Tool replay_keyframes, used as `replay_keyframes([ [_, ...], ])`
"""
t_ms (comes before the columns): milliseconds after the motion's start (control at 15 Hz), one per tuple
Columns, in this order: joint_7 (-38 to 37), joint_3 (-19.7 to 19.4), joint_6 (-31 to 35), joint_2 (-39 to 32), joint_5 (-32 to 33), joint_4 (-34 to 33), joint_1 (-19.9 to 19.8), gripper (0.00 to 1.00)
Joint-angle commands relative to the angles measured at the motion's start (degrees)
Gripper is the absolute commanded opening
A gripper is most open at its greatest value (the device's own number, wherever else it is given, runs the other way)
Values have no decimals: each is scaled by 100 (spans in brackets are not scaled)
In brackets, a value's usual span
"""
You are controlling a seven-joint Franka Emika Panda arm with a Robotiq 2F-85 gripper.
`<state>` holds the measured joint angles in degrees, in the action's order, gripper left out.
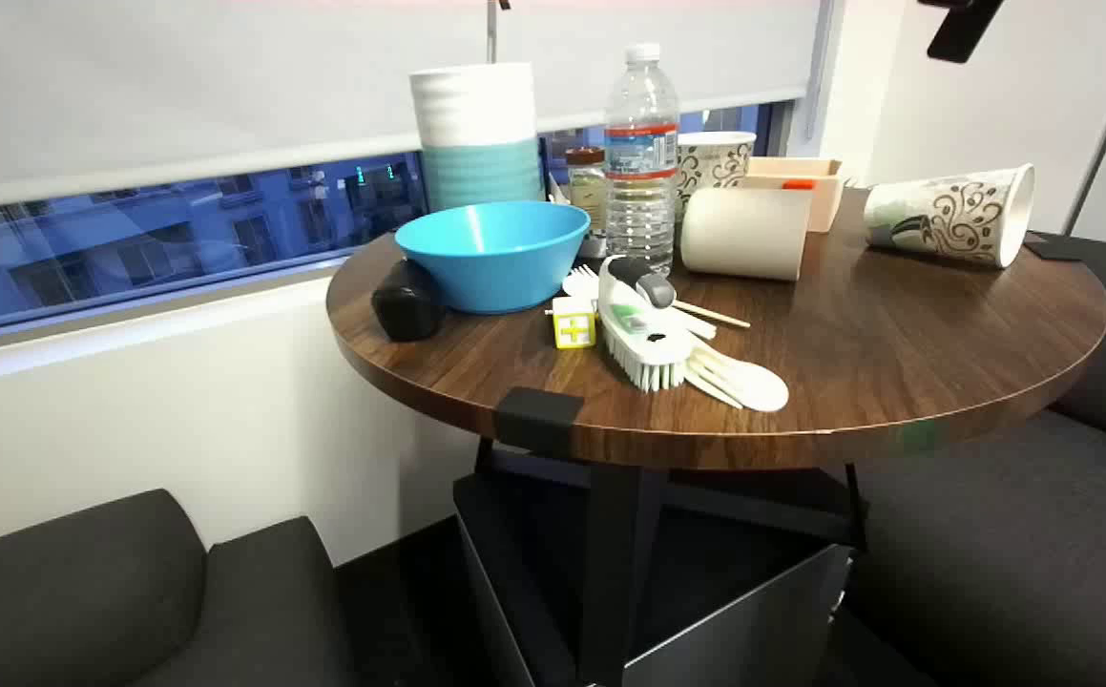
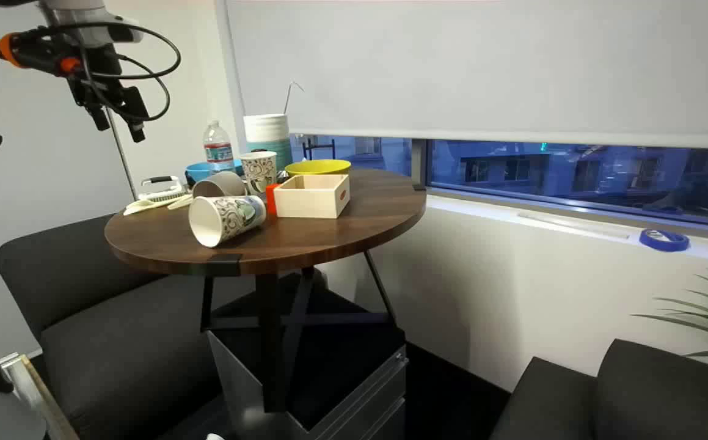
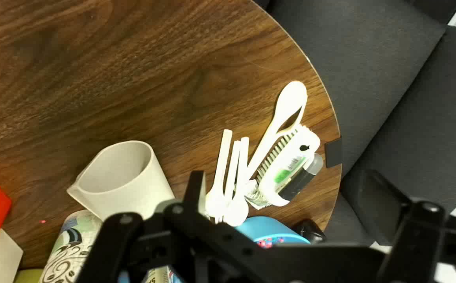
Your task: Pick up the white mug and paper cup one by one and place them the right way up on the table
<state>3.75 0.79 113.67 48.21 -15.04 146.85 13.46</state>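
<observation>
— While the end effector hangs higher than the counter, how is it to be listed?
— Released; fingers spread well apart, the counter below them in the wrist view.
— And the mug?
— One, plain cream-white, on its side on the counter, its open mouth showing in the wrist view.
— The paper cup?
— One, white with dark scroll print; likewise on its side, apart from the mug in an exterior view.
— Companion pieces?
— Second cup, similar print, upright near the mug; contact between them unclear. Bottle, capped, upright beside the mug. Jar, brown-lidded, partly hidden by the bottle.
— Next lot?
— Blue bowl, holding small coloured pieces; black item just beside it. White-and-teal vessel, upright, behind the blue bowl.
— And then?
— Brush, white, bristled, lying next to pale cutlery.
— Last lot?
— Box, pale wood, open-topped; orange block just beside it. Yellow bowl, behind the box in an exterior view. Blue tape roll, flat on the window sill.
</observation>
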Motion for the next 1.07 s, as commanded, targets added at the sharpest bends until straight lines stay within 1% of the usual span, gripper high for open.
replay_keyframes([
  [0,64,74,-29,-3,-71,-14,-105,100],
  [533,64,74,-29,-3,-71,-14,-105,100],
  [600,81,-21,154,-16,-273,59,-63,100],
  [867,-430,-36,641,-106,-738,233,-258,100],
  [1000,-738,-25,848,-128,-866,431,-442,100],
])
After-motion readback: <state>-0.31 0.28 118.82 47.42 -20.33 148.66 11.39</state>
